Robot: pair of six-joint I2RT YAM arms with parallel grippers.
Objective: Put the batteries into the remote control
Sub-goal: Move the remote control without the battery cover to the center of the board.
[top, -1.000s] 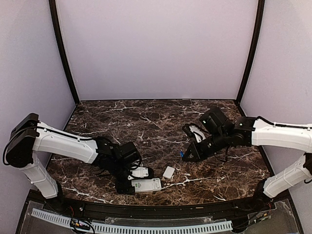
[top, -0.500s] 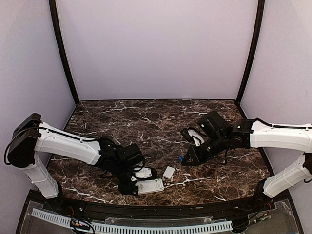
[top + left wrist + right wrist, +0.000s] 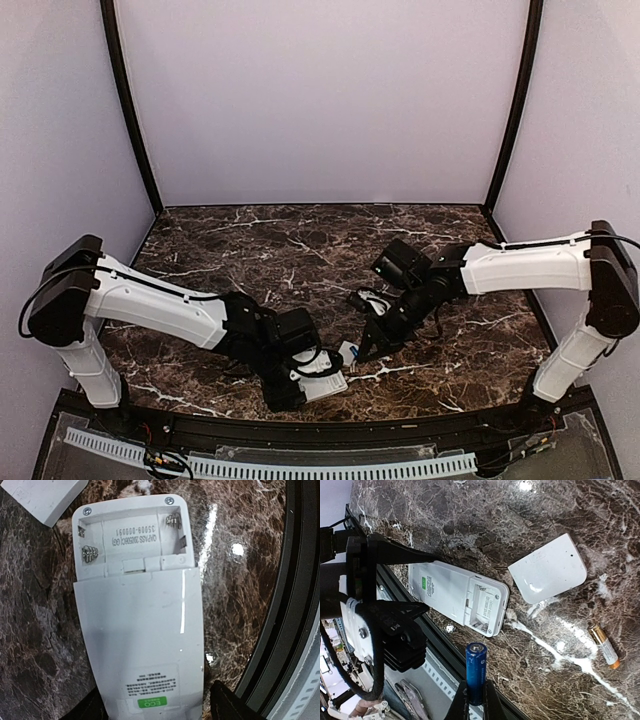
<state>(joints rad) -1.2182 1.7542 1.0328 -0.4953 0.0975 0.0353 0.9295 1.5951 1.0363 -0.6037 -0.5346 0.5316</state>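
The white remote control lies face down near the table's front edge, its battery bay uncovered and empty. My left gripper straddles its label end, fingers on either side with a sliver of gap on the right, so it stands open. My right gripper is shut on a blue battery that stands upright, hovering just off the remote's bay end. A second small cell, gold and orange, lies loose on the marble. From above, the right gripper sits close to the remote.
The white squarish cover plate lies on the marble just beyond the remote; its corner shows in the left wrist view. The black table rim runs right beside the remote. Purple walls enclose the table.
The left arm and the remote have shifted right along the front edge. The right arm has swung left and nearer with the blue battery, ending beside the remote and cover plate.
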